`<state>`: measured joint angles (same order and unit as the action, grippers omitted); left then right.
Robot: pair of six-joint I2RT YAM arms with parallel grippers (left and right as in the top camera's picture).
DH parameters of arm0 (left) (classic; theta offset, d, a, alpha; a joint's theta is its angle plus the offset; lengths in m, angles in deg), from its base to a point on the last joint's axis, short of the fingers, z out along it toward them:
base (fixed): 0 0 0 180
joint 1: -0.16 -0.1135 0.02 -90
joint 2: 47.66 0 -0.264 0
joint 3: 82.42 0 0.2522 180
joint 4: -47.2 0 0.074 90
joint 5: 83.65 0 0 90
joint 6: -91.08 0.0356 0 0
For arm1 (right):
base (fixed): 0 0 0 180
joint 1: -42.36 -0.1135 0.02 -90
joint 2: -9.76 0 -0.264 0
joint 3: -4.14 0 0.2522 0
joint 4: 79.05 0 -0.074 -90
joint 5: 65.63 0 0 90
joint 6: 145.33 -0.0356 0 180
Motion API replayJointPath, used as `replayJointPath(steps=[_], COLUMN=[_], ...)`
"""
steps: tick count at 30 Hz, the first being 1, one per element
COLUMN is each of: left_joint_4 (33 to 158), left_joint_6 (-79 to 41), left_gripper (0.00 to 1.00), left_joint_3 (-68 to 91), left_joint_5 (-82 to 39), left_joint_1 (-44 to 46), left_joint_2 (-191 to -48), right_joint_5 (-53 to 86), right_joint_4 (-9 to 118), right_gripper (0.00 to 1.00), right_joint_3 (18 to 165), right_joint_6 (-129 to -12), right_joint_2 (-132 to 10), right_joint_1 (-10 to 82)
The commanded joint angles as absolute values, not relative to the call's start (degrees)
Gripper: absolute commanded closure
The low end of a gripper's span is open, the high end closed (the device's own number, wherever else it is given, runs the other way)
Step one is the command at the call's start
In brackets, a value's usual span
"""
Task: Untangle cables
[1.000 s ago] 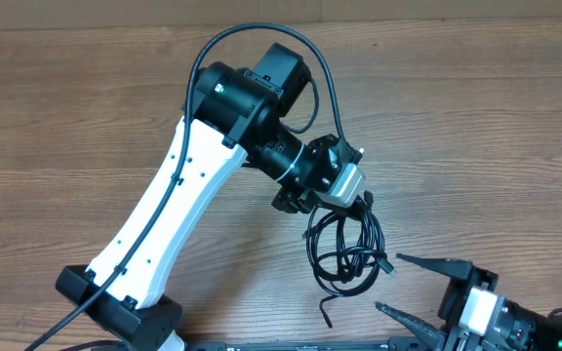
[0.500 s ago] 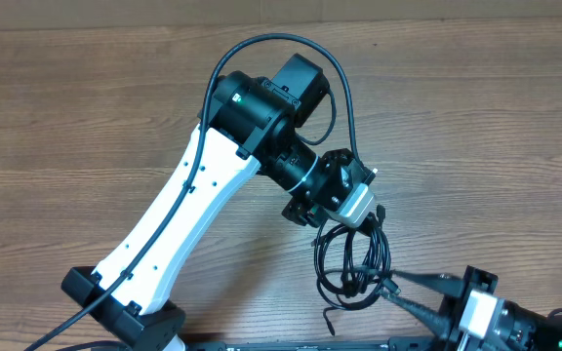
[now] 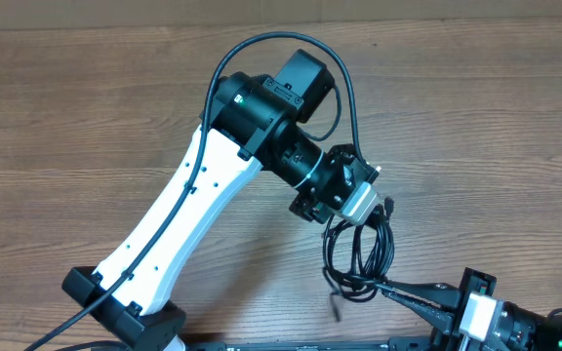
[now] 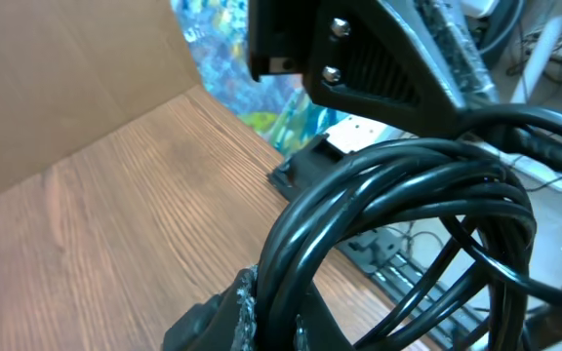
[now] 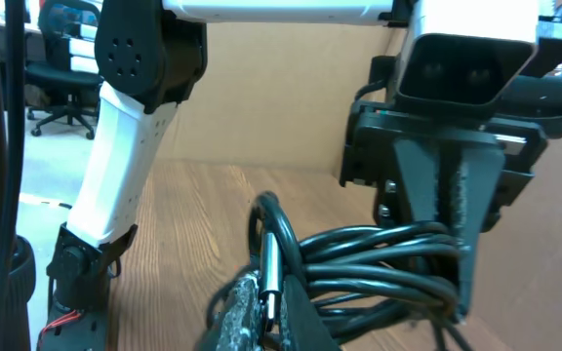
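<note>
Over table (image 3: 476, 117) mid, L gripper (image 3: 361, 216) & R gripper (image 3: 381, 289) jaws clamp cables (image 3: 359, 255) bundle.

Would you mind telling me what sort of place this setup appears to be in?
Probably an office-like robotics lab: a wood-grain table, office chairs in the background, and a cardboard panel at the table's edge.

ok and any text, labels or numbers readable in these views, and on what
None can be read.
Pale marks on the left arm's black joint housing: too small to read.
No print shows on the cables or the wooden table.
</note>
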<state>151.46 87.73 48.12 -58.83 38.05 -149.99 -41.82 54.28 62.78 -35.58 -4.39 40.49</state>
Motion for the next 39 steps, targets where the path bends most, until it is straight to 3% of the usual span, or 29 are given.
replayJointPath(steps=[1,11,17,24,30,34,39], left_joint_4=[147.59,140.83,137.21,135.76,130.56,125.56,124.09], left_joint_6=[79.06,68.48,64.94,62.49,54.95,47.32,43.82], left_gripper=[0.96,0.96,0.96,0.96,0.96,0.96,0.96], left_joint_3=[49.10,49.10,49.10,49.10,49.10,49.10,49.10], left_joint_5=[-63.60,-55.01,-48.19,-48.04,-46.42,-42.88,-34.46], left_joint_1=[38.12,43.65,48.24,47.38,46.99,47.01,47.60], left_joint_2=[-151.54,-151.89,-151.89,-151.89,-151.89,-151.89,-151.89], right_joint_5=[-43.46,-42.72,-31.86,-21.65,-21.47,-21.47,-18.72], right_joint_4=[53.71,53.67,53.67,49.21,45.32,42.85,43.77], right_gripper=[0.96,0.96,0.97,0.96,0.96,0.97,0.97], right_joint_3=[64.03,64.03,64.03,64.03,64.03,64.03,64.03], right_joint_6=[-35.78,-36.00,-43.98,-51.43,-53.70,-54.14,-62.88], right_joint_2=[-4.37,-4.37,-4.37,-4.37,-4.42,-4.42,-4.42], right_joint_1=[40.56,40.56,40.56,40.56,40.56,40.56,40.56])
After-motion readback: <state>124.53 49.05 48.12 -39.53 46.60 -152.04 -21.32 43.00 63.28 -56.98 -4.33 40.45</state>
